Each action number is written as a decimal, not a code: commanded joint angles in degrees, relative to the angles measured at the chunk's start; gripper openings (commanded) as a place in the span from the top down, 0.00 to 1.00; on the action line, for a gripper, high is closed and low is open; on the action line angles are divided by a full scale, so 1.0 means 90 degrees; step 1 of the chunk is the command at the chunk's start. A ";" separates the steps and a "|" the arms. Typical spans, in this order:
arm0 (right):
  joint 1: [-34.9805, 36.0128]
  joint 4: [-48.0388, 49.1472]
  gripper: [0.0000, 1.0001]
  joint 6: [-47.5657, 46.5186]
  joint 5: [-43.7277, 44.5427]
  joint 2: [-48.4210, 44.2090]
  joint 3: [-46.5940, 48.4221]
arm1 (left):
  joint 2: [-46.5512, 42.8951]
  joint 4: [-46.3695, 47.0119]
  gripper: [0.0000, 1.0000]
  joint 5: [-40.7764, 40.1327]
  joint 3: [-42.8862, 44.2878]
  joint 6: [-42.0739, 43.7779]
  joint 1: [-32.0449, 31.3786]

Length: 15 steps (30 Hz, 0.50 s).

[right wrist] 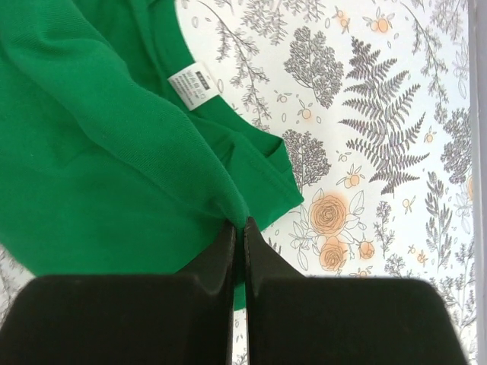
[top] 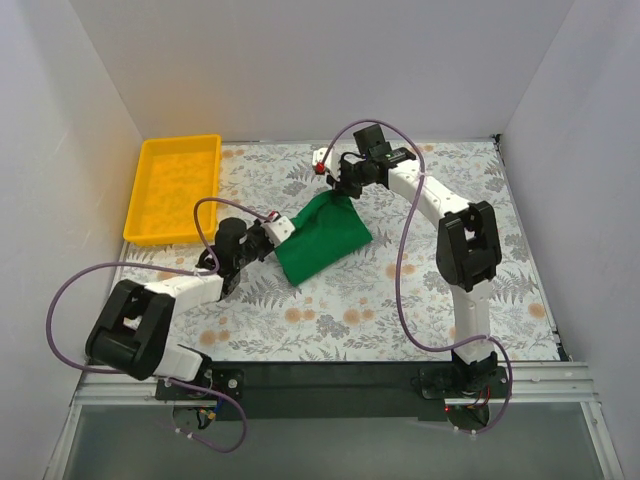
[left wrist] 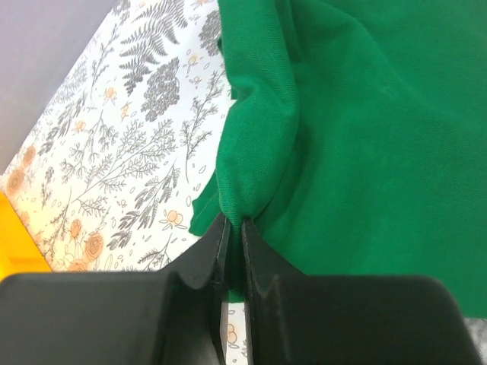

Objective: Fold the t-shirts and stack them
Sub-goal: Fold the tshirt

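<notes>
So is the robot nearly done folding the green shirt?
Partly. The bright green cotton t-shirt already lies doubled into a smaller shape on the flowery table. The left gripper and right gripper are both shut on its edges, mid-fold. Finishing the fold and stacking remain.

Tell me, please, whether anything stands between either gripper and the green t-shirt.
Nothing visible does. The left gripper is shut on a bunched edge of the t-shirt, and the right gripper is shut on another edge of it, so both already hold the fabric.
</notes>
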 commanded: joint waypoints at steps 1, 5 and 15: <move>-0.0019 0.0568 0.99 0.0609 0.0218 0.0130 0.0417 | 0.0381 0.0596 1.00 -0.0185 0.0349 0.0014 0.0122; -0.0019 0.0744 0.99 0.0717 0.0355 0.0228 0.0359 | 0.0753 0.0703 1.00 -0.0322 0.0526 -0.0053 0.0190; -0.0009 0.1115 0.99 0.1137 0.0550 0.0472 0.0417 | 0.1154 0.0742 1.00 -0.0478 0.0702 -0.0142 0.0249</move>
